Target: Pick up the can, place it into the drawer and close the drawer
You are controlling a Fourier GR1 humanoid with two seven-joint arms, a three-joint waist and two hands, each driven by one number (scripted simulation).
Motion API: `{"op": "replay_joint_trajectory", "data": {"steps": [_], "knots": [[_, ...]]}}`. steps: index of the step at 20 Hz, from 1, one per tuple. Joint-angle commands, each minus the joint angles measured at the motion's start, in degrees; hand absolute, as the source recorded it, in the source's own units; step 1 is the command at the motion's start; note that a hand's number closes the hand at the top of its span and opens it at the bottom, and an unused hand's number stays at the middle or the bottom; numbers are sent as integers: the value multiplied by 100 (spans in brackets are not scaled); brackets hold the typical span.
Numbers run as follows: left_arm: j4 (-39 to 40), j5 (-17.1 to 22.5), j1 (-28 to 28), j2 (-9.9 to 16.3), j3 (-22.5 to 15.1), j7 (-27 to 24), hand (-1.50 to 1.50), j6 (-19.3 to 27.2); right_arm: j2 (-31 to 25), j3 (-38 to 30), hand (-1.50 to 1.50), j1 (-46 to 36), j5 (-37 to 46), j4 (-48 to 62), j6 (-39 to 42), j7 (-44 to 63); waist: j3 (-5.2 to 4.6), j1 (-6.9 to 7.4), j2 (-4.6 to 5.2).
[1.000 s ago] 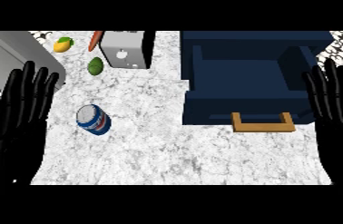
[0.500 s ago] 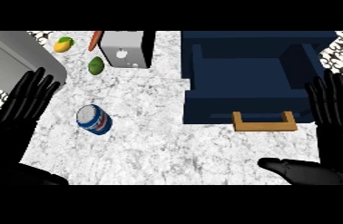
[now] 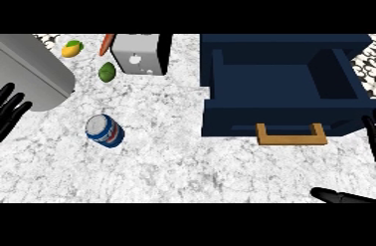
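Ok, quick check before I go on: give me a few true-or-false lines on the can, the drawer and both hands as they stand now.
1. The can stands on the marble counter, left of the drawer. True.
2. The drawer is closed. False: it is pulled open, its inside showing behind the wooden handle.
3. The left hand holds the can. False: it is at the view's left edge, fingers straight, apart from the can.
4. The can is already in the drawer. False: it is on the counter.
5. Only part of the right hand shows, at the lower right. True.
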Motion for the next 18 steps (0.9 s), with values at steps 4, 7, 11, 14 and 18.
{"op": "replay_joint_trajectory", "data": {"steps": [4, 7, 11, 14, 18], "knots": [[7, 57, 180, -58, 350, 95, -150, -353, -7, -565, -150, 797, -707, -343, 607, -303, -1, -16, -1], [-426, 847, 301, 44, 782, 670, -150, -212, 115, -445, -150, 908, -437, -207, 745, -601, 0, 4, -3], [231, 1310, -126, 206, 973, 983, -150, -72, -235, -1021, -150, 844, -1013, 2, 1100, -624, 0, -18, 1], [165, 1583, 101, -4, 877, 1175, -150, -59, -326, -1272, -150, 1014, -1331, -46, 1291, -488, 0, -16, -1], [239, 1483, -352, -105, 663, 1484, -150, 382, -26, -1259, -150, 1197, -1127, -165, 1377, -725, 0, -27, 4]]}}
